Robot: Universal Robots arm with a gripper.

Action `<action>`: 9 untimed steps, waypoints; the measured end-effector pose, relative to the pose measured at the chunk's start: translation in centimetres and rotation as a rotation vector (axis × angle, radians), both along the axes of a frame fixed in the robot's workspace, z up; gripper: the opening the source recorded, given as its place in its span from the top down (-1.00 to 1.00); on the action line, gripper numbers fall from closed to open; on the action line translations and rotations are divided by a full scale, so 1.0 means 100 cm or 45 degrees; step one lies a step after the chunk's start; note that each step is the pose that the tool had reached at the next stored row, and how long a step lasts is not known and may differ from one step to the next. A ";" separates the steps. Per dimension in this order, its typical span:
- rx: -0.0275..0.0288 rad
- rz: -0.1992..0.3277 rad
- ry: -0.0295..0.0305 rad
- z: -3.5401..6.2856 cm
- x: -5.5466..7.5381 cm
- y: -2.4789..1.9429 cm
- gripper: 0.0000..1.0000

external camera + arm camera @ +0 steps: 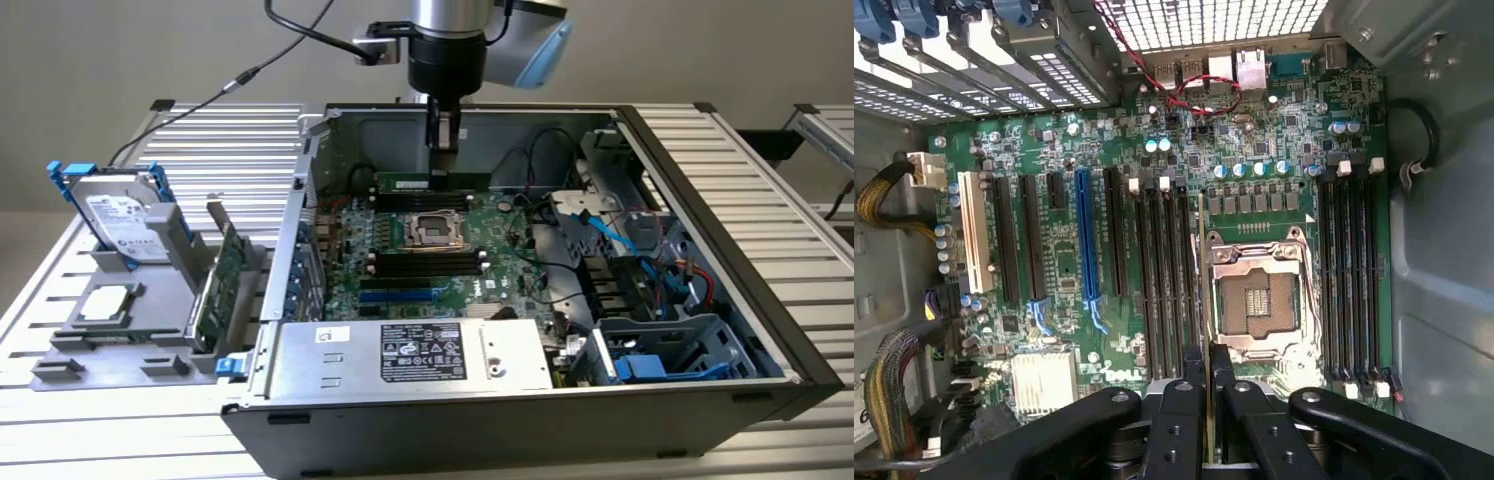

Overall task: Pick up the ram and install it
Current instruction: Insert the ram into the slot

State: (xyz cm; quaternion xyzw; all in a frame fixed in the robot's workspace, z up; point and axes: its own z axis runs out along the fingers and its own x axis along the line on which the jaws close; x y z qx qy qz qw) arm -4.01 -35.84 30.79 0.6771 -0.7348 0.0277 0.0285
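My gripper hangs inside the open computer case, shut on the ram, a narrow green stick held level on its long edge. It hovers over the far side of the motherboard, just beyond the CPU socket. In the wrist view the ram shows edge-on as a thin line running out from between the black fingers, and my gripper is clamped on it. The stick lines up beside the CPU socket, next to the black memory slots. More slots lie on the socket's other side.
The case walls surround the board, with the power supply at the near side and cables and drive bays on the exterior view's right. Outside, on the exterior view's left, a stand holds a hard drive, a wide green expansion card and a CPU.
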 end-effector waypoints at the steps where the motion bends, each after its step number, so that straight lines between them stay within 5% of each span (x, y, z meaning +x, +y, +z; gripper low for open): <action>1: 0.0001 0.000 -0.0001 -0.0017 -0.001 -0.0004 0.72; 9: 0.0000 0.012 0.0000 -0.0163 -0.004 -0.0034 0.72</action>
